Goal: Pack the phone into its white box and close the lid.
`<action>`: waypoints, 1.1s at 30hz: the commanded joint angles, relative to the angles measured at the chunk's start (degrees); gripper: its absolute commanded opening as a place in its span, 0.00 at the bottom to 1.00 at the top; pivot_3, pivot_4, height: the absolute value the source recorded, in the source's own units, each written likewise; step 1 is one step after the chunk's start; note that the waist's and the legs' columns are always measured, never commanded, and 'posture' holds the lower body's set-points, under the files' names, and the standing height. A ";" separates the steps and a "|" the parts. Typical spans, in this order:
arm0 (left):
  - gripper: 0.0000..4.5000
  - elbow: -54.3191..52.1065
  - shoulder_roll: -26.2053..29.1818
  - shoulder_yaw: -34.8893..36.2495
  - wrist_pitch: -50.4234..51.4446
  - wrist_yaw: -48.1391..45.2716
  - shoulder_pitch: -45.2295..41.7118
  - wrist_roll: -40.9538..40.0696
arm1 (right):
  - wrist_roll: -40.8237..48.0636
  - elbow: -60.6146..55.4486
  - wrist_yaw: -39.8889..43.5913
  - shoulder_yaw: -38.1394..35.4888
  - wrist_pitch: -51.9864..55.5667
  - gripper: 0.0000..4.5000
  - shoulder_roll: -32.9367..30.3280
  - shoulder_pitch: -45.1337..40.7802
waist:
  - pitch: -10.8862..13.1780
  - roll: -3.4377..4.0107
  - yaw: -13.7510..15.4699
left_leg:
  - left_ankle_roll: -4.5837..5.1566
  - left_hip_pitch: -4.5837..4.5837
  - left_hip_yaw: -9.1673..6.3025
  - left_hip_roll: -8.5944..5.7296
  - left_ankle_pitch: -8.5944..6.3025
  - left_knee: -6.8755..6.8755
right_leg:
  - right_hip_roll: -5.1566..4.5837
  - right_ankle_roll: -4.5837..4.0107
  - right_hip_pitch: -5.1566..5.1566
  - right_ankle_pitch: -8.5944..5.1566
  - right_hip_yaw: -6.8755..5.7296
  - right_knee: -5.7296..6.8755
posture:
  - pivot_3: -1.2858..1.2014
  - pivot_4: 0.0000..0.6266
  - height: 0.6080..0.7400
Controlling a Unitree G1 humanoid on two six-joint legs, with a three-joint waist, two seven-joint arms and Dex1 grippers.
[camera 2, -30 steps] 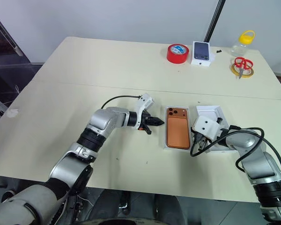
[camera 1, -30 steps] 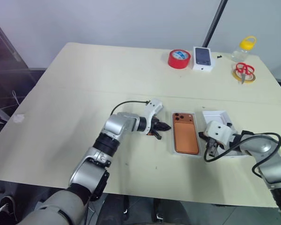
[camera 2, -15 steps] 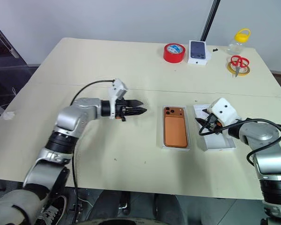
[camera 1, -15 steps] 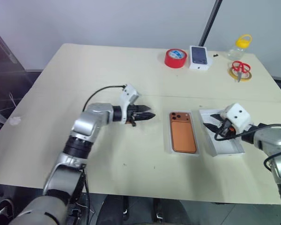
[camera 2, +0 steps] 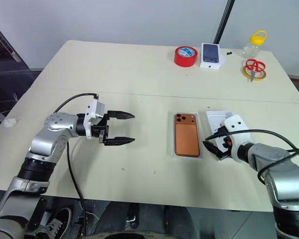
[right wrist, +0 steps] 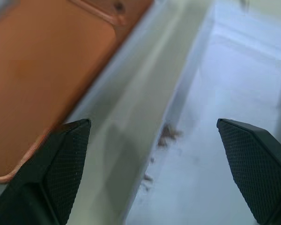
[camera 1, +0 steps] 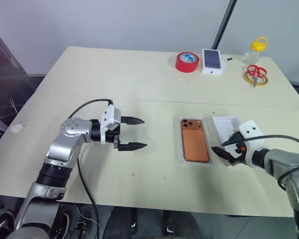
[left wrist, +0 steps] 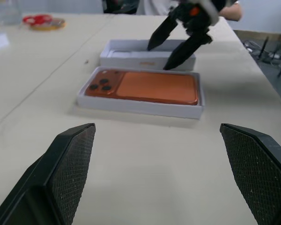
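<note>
My right tool (camera 2: 213, 148) hangs in the lower right of the head view, its fingers spread and holding nothing, tips over the near edge of the white lid (camera 2: 220, 119), which lies open side up on the tabletop (camera 2: 139, 74). In my right wrist view one finger (right wrist: 42, 173) stands over the phone side and the other (right wrist: 257, 173) over the lid's pale inside.

My left tool (camera 2: 121, 128) sits left of centre in the frame, well apart from the box, its two black fingers wide apart and empty, pointing toward the right of the picture.

The phone (camera 2: 185, 140) lies flat in the white box (camera 2: 173, 149) at centre right, copper back up, its lens cluster (camera 2: 184, 118) at the far end. The box is uncovered; the lid rests just beside it on its right.

Along the far edge, in the upper right of the frame, stand a red tape roll (camera 2: 185, 56), a small white box with a dark phone picture (camera 2: 213, 55), red-handled scissors (camera 2: 252, 66) on a yellow ring, and a clear bottle with a yellow cap (camera 2: 252, 44).
</note>
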 commanded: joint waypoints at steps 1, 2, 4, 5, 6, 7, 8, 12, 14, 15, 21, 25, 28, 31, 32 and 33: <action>0.99 0.00 0.41 1.29 -4.13 -1.93 0.60 -0.90 | 2.09 -2.60 -1.59 0.11 9.13 1.00 -0.83 -4.76 | 0.00 0.01 -0.09 | 0.00 0.00 0.00 0.00 0.00 -0.03 | 0.00 0.00 0.00 0.00 0.00 -0.01 | 0.52 0.24 0.96; 0.99 0.17 0.53 1.34 -4.94 -2.44 0.91 -1.00 | 2.42 -2.33 -1.93 0.27 11.45 1.00 -0.91 -6.07 | 0.00 0.01 -0.14 | 0.00 0.00 0.00 0.00 0.00 -0.06 | 0.00 0.00 -0.01 0.00 -0.01 -0.02 | 0.52 0.24 0.96; 0.99 -0.02 0.55 1.51 -6.41 -2.80 1.47 -1.11 | 3.31 -1.51 -2.01 0.56 15.30 1.00 -1.08 -8.27 | 0.00 0.01 -0.16 | 0.01 -0.01 0.00 0.00 0.00 -0.11 | 0.01 0.00 -0.03 0.00 -0.01 -0.04 | 0.52 0.24 0.96; 0.99 -0.40 0.74 1.77 -6.43 -3.32 1.84 -1.69 | 3.43 -0.81 -2.10 1.70 16.61 1.00 -1.79 -9.28 | 0.00 0.02 -0.18 | 0.01 -0.02 0.00 0.00 0.00 -0.12 | 0.01 0.00 -0.05 0.00 -0.01 -0.05 | 0.52 0.24 0.96; 0.99 -0.65 0.90 1.91 -6.60 -3.60 2.07 -1.99 | 3.79 -0.32 -1.83 3.00 17.63 1.00 -2.71 -9.95 | 0.01 0.02 -0.21 | 0.01 -0.04 0.01 0.00 0.01 -0.11 | 0.01 0.00 -0.07 0.00 -0.01 -0.04 | 0.52 0.24 0.96; 0.99 -0.70 0.89 1.98 -7.26 -3.66 2.17 -1.93 | 3.97 0.12 -1.65 4.20 18.20 1.00 -3.74 -10.36 | 0.01 0.02 -0.15 | 0.01 -0.04 0.02 -0.01 0.01 -0.11 | 0.01 0.00 -0.07 0.00 -0.01 -0.04 | 0.52 0.24 0.96; 0.99 -0.70 0.81 2.04 -7.62 -3.61 2.19 -1.96 | 3.89 0.75 -1.66 4.89 18.25 1.00 -4.53 -10.68 | 0.01 0.02 -0.14 | 0.02 -0.05 0.02 -0.01 0.01 -0.10 | 0.01 0.00 -0.06 0.00 -0.01 -0.05 | 0.52 0.24 0.96; 0.99 -1.17 0.61 1.70 -7.79 -2.76 2.49 -2.06 | 4.56 3.71 -0.63 7.07 18.30 1.00 -6.74 -13.06 | 0.01 0.02 -0.26 | 0.03 -0.05 0.03 -0.02 0.00 -0.06 | 0.00 0.00 -0.03 0.00 -0.01 -0.06 | 0.52 0.24 0.96; 0.99 -1.60 0.41 1.54 -7.98 -2.27 2.95 -1.98 | 4.78 4.88 -0.66 7.84 19.12 1.00 -7.10 -14.24 | 0.01 0.03 -0.44 | 0.04 -0.05 0.04 -0.02 0.00 -0.07 | 0.00 0.01 -0.04 0.00 -0.01 -0.06 | 0.52 0.24 0.96; 0.99 -1.76 0.35 1.45 -8.05 -2.10 3.16 -1.93 | 4.76 5.28 -0.89 8.00 19.52 1.00 -7.11 -14.59 | 0.01 0.03 -0.71 | 0.04 -0.05 0.03 -0.01 0.00 -0.07 | 0.01 0.01 -0.05 0.00 -0.01 -0.05 | 0.52 0.24 0.96; 1.00 -5.24 -1.55 0.78 -7.43 1.87 6.18 -1.86 | 3.49 10.07 -2.15 9.88 18.49 0.70 -8.20 -16.60 | 0.01 0.03 -1.13 | 0.04 -0.05 0.04 -0.01 0.00 -0.08 | 0.02 0.03 -0.04 0.01 -0.01 -0.05 | 0.52 0.24 0.96; 1.00 -6.40 -2.08 0.28 -6.95 3.57 7.71 -1.60 | 4.56 9.51 -2.02 10.64 19.37 0.26 -8.18 -16.85 | 0.01 0.03 -1.11 | 0.04 -0.04 0.04 0.00 0.01 -0.06 | 0.04 0.03 -0.03 0.01 -0.01 -0.02 | 0.52 0.24 0.96; 1.00 -7.30 -2.30 -0.03 -6.24 4.69 8.19 -1.63 | 4.46 9.04 -2.56 11.06 19.81 0.02 -7.88 -16.36 | 0.01 0.03 -1.09 | 0.05 -0.04 0.04 0.00 0.01 -0.06 | 0.05 0.04 -0.03 0.02 -0.01 -0.03 | 0.52 0.24 0.96; 1.00 -7.98 -2.39 0.07 -5.32 5.59 8.49 -2.11 | 4.45 8.66 -3.24 10.51 21.05 0.02 -7.40 -15.92 | 0.01 0.03 -1.04 | 0.05 -0.04 0.04 0.00 0.01 -0.05 | 0.05 0.04 -0.02 0.02 -0.01 -0.03 | 0.52 0.24 0.96; 1.00 -8.09 -2.34 0.10 -5.20 5.71 8.55 -2.15 | 4.47 8.57 -3.64 10.13 21.85 0.02 -7.12 -15.86 | 0.01 0.03 -1.04 | 0.05 -0.04 0.04 0.00 0.01 -0.05 | 0.05 0.03 -0.02 0.02 -0.01 -0.04 | 0.52 0.24 0.96; 1.00 -8.17 -2.27 0.13 -5.10 5.79 8.60 -2.17 | 4.45 8.44 -3.90 9.81 22.30 0.02 -6.89 -15.85 | 0.01 0.03 -1.06 | 0.05 -0.04 0.04 0.00 0.01 -0.05 | 0.05 0.04 -0.02 0.02 -0.01 -0.03 | 0.52 0.24 0.96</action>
